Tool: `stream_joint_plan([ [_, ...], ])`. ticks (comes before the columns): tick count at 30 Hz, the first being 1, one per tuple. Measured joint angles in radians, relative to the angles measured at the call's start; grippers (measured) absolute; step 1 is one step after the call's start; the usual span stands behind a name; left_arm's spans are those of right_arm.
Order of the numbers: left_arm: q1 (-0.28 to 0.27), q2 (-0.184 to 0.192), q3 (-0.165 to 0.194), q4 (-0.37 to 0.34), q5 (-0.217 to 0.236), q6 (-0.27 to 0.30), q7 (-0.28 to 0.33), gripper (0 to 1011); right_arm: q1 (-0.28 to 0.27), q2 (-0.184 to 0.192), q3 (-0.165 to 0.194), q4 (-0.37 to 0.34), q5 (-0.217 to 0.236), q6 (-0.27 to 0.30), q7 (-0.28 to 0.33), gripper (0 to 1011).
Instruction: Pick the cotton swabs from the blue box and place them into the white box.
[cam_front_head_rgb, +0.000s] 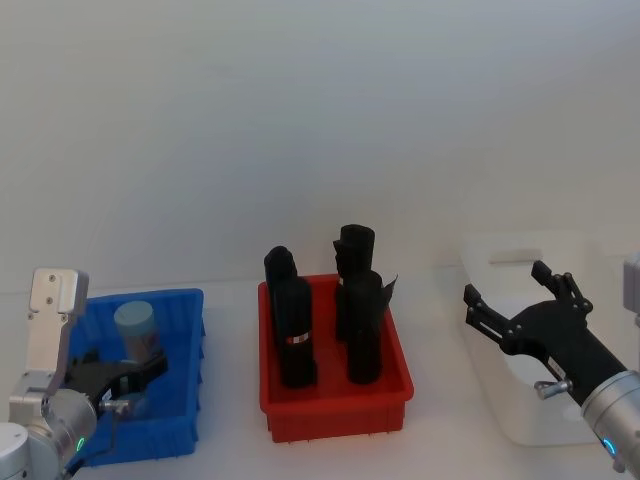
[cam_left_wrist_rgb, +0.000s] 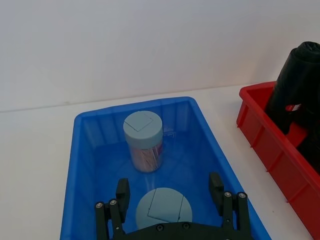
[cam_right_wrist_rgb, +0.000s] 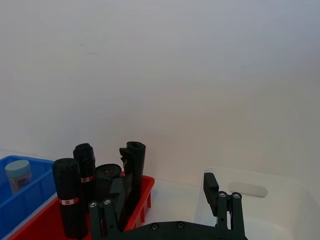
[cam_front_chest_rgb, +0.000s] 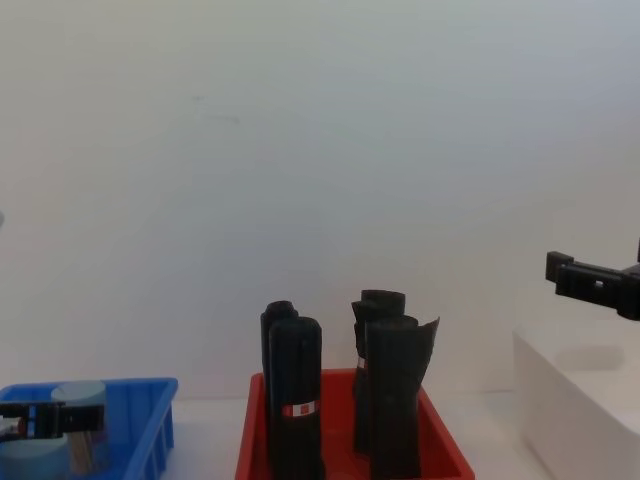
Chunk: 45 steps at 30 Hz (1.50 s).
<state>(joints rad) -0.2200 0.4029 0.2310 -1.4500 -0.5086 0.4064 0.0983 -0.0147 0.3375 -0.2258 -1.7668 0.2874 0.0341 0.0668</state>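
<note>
Two cotton swabs tubs stand in the blue box (cam_left_wrist_rgb: 135, 106): a far one (cam_left_wrist_rgb: 143, 140) upright near the back wall and a near one (cam_left_wrist_rgb: 163, 209) seen lid-up. My left gripper (cam_left_wrist_rgb: 169, 192) is open low inside the blue box (cam_front_head_rgb: 150, 440), one finger on each side of the near tub and not closed on it. In the head view the far tub (cam_front_head_rgb: 137, 330) stands just beyond the left gripper (cam_front_head_rgb: 138, 385). My right gripper (cam_front_head_rgb: 510, 300) hangs open and empty above the white box (cam_front_head_rgb: 520, 245), whose rim also shows in the right wrist view (cam_right_wrist_rgb: 260, 200).
A red bin (cam_front_head_rgb: 330, 410) holding several tall black rolls (cam_front_head_rgb: 293, 330) sits between the blue and white boxes. A plain white wall rises behind the table. Strips of bare table separate the three bins.
</note>
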Motion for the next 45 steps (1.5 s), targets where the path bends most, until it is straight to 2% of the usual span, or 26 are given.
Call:
stream_joint_plan([
  [20, 0.017, -0.001, -0.003, -0.008, 0.019, 0.024, 0.015, 1004, 0.0, 0.0, 0.0, 0.0, 0.0, 0.0, 0.0, 1002],
  [27, 0.017, -0.004, -0.003, 0.0, 0.028, 0.026, 0.015, 869, 0.0, 0.0, 0.0, 0.0, 0.0, 0.0, 0.0, 1002],
  [31, 0.017, -0.007, -0.003, 0.006, 0.028, 0.025, 0.014, 726, 0.0, 0.0, 0.0, 0.0, 0.0, 0.0, 0.0, 1002],
  [34, 0.016, -0.009, -0.003, 0.01, 0.029, 0.022, 0.013, 669, 0.0, 0.0, 0.0, 0.0, 0.0, 0.0, 0.0, 1002],
  [45, 0.016, -0.011, -0.007, -0.002, 0.039, 0.008, 0.007, 669, 0.0, 0.0, 0.0, 0.0, 0.0, 0.0, 0.0, 1001],
])
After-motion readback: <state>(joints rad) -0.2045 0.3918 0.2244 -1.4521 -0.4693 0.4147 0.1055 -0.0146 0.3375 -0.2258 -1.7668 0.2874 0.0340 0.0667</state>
